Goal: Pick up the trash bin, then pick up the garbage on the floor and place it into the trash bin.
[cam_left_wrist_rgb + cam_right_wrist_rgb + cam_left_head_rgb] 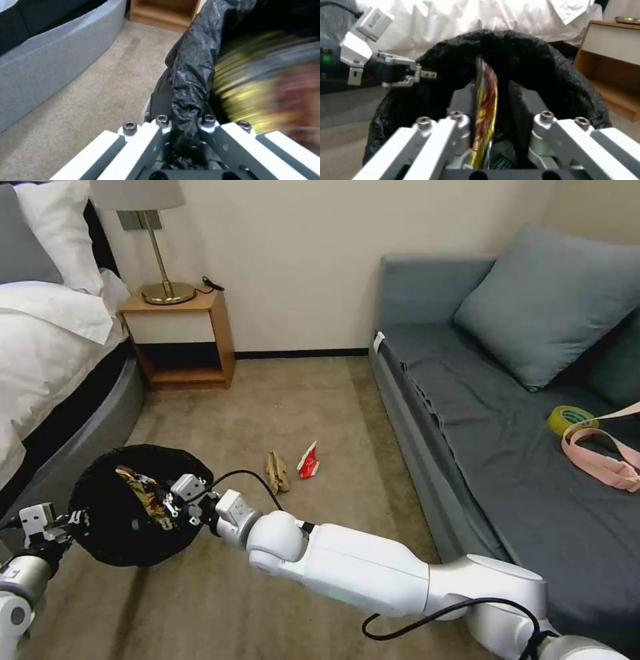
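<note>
The trash bin (110, 543), lined with a crinkled black bag, hangs above the carpet at the lower left. My left gripper (75, 519) is shut on its bagged rim (186, 100). My right gripper (171, 505) reaches over the bin's mouth from the other side. Its fingers (461, 100) stand apart, with the gold-yellow snack wrapper (485, 105) edge-on between them, inside the bin's opening (140, 488). More garbage lies on the carpet: crumpled brown paper (277, 471) and a red-and-white packet (308, 461) beside it.
A bed (53, 347) runs along the left and a wooden nightstand (180, 340) with a lamp stands at the back. A grey sofa (500, 413) on the right holds a yellow-green tape roll (569, 418) and a pink strap (600, 460). Open carpet lies between them.
</note>
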Robot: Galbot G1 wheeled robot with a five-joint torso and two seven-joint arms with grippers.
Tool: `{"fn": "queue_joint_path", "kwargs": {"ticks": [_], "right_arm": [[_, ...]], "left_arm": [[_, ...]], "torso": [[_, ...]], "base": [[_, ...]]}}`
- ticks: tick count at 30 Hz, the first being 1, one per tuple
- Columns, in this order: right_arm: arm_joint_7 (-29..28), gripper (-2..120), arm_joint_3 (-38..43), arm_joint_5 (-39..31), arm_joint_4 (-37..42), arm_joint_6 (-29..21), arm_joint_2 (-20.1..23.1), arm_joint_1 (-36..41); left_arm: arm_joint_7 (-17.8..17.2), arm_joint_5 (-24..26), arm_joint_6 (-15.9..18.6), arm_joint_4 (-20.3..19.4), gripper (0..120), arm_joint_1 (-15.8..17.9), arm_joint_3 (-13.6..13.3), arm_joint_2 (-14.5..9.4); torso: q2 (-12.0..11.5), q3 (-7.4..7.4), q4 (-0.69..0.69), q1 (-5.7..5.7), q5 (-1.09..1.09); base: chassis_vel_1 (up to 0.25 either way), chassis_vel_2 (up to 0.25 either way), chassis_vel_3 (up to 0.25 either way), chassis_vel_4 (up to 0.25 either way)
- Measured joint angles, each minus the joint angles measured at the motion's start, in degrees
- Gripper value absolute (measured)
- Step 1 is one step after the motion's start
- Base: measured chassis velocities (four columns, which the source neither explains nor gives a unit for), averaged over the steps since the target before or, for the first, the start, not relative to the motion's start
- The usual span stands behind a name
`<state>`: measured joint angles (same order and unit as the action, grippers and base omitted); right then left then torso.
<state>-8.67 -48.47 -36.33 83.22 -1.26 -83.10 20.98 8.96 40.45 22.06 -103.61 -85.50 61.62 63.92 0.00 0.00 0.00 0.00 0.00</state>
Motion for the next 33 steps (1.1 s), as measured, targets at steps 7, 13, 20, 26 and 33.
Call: {"fn": "queue_joint_path", "kwargs": {"ticks": [7, 13, 20, 26, 33], "right_arm": [[-0.95, 57, 1.1, 2.81, 1.57, -0.3, 2.18, -1.9], [-2.91, 79, 7.04, 5.41, 8.46, -1.41, 8.77, -4.9], [-5.73, 98, 15.65, 4.98, 16.89, -4.36, 21.17, -4.76], [-7.96, 100, 27.25, 3.89, 25.86, -9.12, 31.23, 4.99], [-8.89, 100, 44.72, 5.06, 36.4, -12.0, 37.06, 22.53]], "left_arm": [[0.21, 0.22, -0.1, 0.23, 1, 0.14, -0.03, -0.17], [0.48, 0.55, -0.47, 0.72, 1, 0.14, 0.01, -0.81], [0.42, 0.66, -0.55, 0.43, 1, 0.06, 0.6, -1.06], [-0.13, 0.8, -0.06, 0.03, 1, 0.63, 0.49, -2.69], [-0.94, 0.97, 0.56, -0.7, 1, 1.19, 0.41, -3.72]], "torso": [[0.0, 0.0, 0.01, 0.0, 0.0], [0.0, 0.0, 0.01, 0.0, 0.03], [0.0, 0.0, -0.01, 0.0, 0.02], [0.0, 0.0, -0.01, 0.0, 0.03], [0.0, 0.0, -0.01, 0.0, 0.02]], "base": [[0.0, 0.0, 0.0, 0.0], [0.0, 0.0, 0.0, 0.0], [0.0, 0.0, 0.0, 0.0], [0.0, 0.0, 0.0, 0.0], [0.0, 0.0, 0.0, 0.0]]}}
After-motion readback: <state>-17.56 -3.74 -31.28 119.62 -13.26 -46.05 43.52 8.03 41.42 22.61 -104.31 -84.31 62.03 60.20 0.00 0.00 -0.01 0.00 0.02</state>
